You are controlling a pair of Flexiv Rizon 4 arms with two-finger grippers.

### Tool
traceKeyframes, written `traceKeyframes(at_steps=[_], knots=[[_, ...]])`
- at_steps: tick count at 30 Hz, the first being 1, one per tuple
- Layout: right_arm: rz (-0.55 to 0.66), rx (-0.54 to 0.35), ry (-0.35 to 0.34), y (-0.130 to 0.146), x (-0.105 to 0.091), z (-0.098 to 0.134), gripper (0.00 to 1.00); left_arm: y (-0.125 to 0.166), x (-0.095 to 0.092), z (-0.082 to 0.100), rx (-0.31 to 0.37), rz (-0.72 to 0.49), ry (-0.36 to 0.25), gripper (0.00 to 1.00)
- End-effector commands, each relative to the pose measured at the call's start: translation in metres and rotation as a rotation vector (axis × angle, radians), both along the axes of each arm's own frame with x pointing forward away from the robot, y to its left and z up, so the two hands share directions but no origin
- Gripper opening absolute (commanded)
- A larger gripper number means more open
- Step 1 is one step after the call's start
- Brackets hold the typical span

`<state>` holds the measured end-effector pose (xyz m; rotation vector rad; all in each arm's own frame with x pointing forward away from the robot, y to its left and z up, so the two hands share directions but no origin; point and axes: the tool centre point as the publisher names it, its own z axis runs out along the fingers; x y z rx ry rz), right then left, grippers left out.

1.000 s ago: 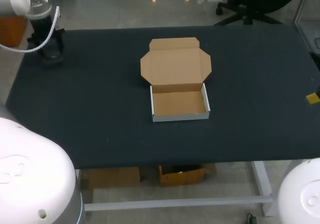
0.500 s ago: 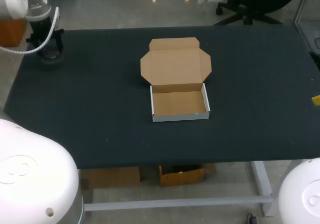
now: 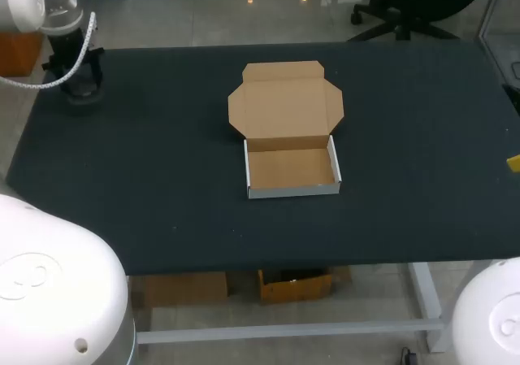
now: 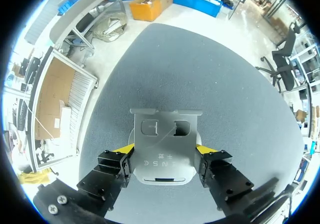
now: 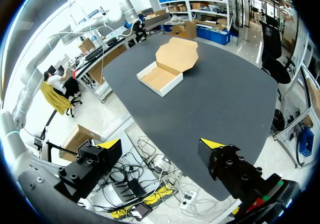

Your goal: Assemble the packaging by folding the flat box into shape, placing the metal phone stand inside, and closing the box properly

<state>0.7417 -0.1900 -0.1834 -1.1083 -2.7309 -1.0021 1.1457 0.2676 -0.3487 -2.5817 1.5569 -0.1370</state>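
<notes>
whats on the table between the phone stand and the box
Nothing: in the head view only bare dark table lies between the phone stand at the far left corner and the open box.

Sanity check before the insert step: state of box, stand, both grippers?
box: folded into shape, empty
lid: open, lying flat behind it
metal phone stand: outside the box, gripped at both sides
left gripper: shut on the stand
right gripper: open, empty

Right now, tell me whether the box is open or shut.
Open. The box is folded up, its lid spread flat behind it; nothing lies inside.
</notes>
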Motion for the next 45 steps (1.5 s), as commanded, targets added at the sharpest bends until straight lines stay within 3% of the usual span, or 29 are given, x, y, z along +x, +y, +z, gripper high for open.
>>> traceKeyframes(at_steps=[1,6,21,34,45], knots=[[0.002,0.003,-0.001,-0.001,0.0,0.0,1.0,-0.001,-0.001,0.002,0.004,0.002,0.001,0.0],[0.002,0.003,-0.001,-0.001,0.0,0.0,1.0,-0.001,-0.005,0.002,0.003,-0.002,-0.009,0.0],[0.178,0.014,-0.245,0.0,0.001,0.001,1.0,-0.024,-0.033,0.011,-0.023,-0.065,-0.045,0.0],[0.347,-0.063,-0.279,0.001,0.0,-0.013,1.0,-0.069,-0.059,0.025,-0.018,-0.202,-0.064,0.0],[0.419,-0.074,-0.363,0.002,-0.007,-0.022,1.0,-0.097,-0.074,0.024,-0.016,-0.276,-0.056,0.0]])
